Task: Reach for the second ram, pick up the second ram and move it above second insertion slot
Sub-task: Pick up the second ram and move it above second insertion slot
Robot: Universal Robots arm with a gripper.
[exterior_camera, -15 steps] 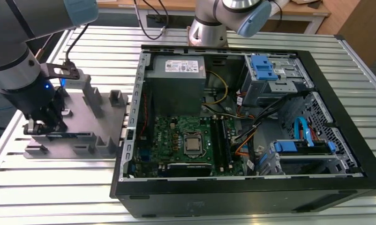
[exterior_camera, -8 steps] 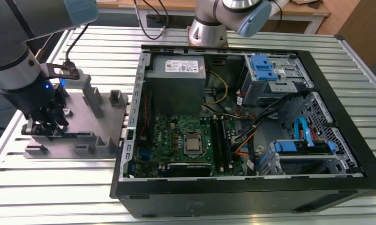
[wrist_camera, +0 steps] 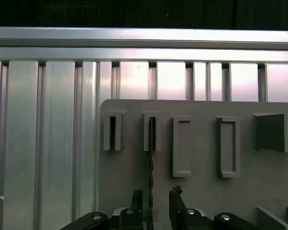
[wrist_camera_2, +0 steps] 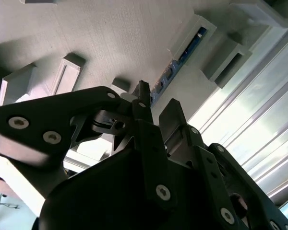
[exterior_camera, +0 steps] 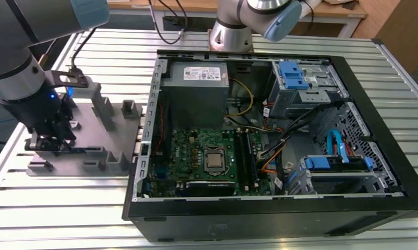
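The second ram (wrist_camera: pixel 151 158) stands on edge in the grey fixture (wrist_camera: pixel 201 191), seen as a thin dark strip in the first wrist view. In the second wrist view the ram (wrist_camera_2: pixel 181 55) shows deep blue with dark chips. My gripper (wrist_camera: pixel 156 196) is open and straddles one end of the stick, with one of its fingers (wrist_camera: pixel 136 197) on each side and a gap to the board. In the exterior view my gripper (exterior_camera: pixel 52 141) is low over the fixture's front row, where the ram (exterior_camera: pixel 87 149) sits. The memory slots (exterior_camera: pixel 246 153) lie on the motherboard inside the case.
The open computer case (exterior_camera: pixel 143 156) lies to the exterior view's right of the fixture (exterior_camera: pixel 115 117), with a power supply (exterior_camera: pixel 195 75), loose cables (exterior_camera: pixel 292 127) and drive bays (exterior_camera: pixel 337 161). Upright fixture blocks (exterior_camera: pixel 101 107) stand behind my gripper. A second arm's base (exterior_camera: pixel 230 31) is at the table's far side.
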